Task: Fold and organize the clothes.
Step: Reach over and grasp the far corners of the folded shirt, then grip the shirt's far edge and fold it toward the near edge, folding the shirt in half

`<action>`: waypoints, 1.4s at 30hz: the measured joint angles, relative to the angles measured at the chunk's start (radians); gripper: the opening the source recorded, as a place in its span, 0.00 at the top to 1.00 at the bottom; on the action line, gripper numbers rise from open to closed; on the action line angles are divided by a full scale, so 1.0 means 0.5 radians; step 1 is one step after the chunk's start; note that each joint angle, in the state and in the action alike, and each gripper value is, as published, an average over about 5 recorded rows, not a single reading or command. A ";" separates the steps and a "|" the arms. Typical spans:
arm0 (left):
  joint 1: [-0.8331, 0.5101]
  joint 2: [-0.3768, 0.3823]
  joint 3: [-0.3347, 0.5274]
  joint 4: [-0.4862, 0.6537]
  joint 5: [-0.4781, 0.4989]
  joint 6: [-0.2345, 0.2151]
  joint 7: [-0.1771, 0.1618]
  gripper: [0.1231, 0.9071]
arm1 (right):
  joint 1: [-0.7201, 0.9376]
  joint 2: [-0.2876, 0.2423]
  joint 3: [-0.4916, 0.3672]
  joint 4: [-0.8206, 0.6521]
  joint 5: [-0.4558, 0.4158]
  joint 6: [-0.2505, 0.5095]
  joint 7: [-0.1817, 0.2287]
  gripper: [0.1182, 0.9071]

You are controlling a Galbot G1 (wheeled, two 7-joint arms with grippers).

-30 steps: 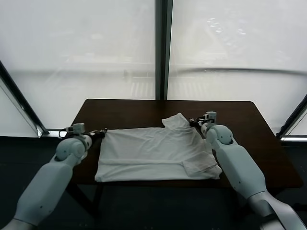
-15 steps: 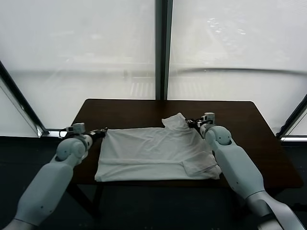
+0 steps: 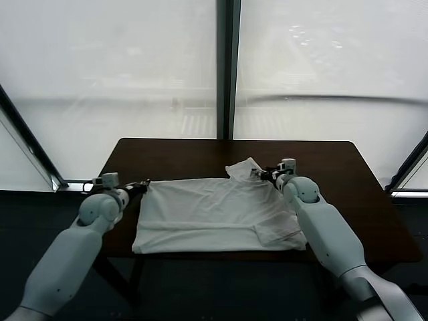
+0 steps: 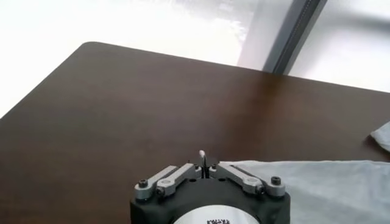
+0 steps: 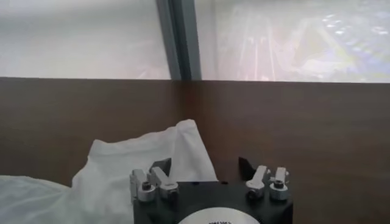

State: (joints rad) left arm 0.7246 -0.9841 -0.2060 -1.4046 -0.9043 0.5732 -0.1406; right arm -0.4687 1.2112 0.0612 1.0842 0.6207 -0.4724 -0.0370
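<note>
The clothes (image 3: 214,210), one white wrinkled T-shirt, lie spread on the dark brown table (image 3: 180,154), with a raised fold (image 3: 242,168) at the far right corner. My left gripper (image 3: 140,185) is at the shirt's far left corner, shut, and a small tip of white fabric (image 4: 202,154) sticks out between its tips. The shirt's edge (image 4: 317,182) runs off beside it. My right gripper (image 3: 259,174) stands open at the raised fold. In the right wrist view the white fabric (image 5: 140,164) lies against one of the fingers (image 5: 161,165), while the other finger is over bare table.
The table's right part (image 3: 348,180) and far strip are bare wood. A dark window post (image 3: 227,67) rises behind the table against bright glass. The table's left edge (image 3: 110,160) is close to my left arm.
My right gripper has opened and slid a little left onto the raised fold. The left gripper and the shirt's left corner have stayed put.
</note>
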 joint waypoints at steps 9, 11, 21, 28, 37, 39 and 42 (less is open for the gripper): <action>0.011 0.007 -0.007 -0.009 0.004 -0.001 0.002 0.93 | -0.018 -0.007 0.014 0.017 0.001 0.028 -0.016 0.94; 0.011 0.007 -0.010 -0.012 0.004 -0.002 0.003 0.93 | -0.029 -0.012 0.027 0.029 0.005 0.068 -0.029 0.98; 0.040 0.012 -0.058 -0.084 -0.034 -0.036 0.007 0.93 | -0.112 -0.066 0.097 0.132 0.092 0.312 -0.066 0.97; 0.086 0.035 -0.106 -0.178 -0.052 -0.063 0.007 0.93 | -0.204 -0.116 0.150 0.251 0.174 0.449 -0.080 0.97; 0.215 0.073 -0.196 -0.358 -0.074 -0.100 0.008 0.93 | -0.366 -0.183 0.240 0.429 0.194 0.459 -0.080 0.97; 0.252 0.078 -0.217 -0.396 -0.074 -0.107 0.008 0.93 | -0.407 -0.200 0.261 0.470 0.199 0.449 -0.079 0.97; 0.306 0.083 -0.247 -0.446 -0.074 -0.119 0.007 0.93 | -0.469 -0.225 0.296 0.529 0.212 0.428 -0.077 0.97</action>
State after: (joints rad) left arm 0.8778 -0.9425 -0.3295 -1.6274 -0.9412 0.5137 -0.1369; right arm -0.7029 1.0988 0.2090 1.3486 0.7265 -0.2584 -0.0753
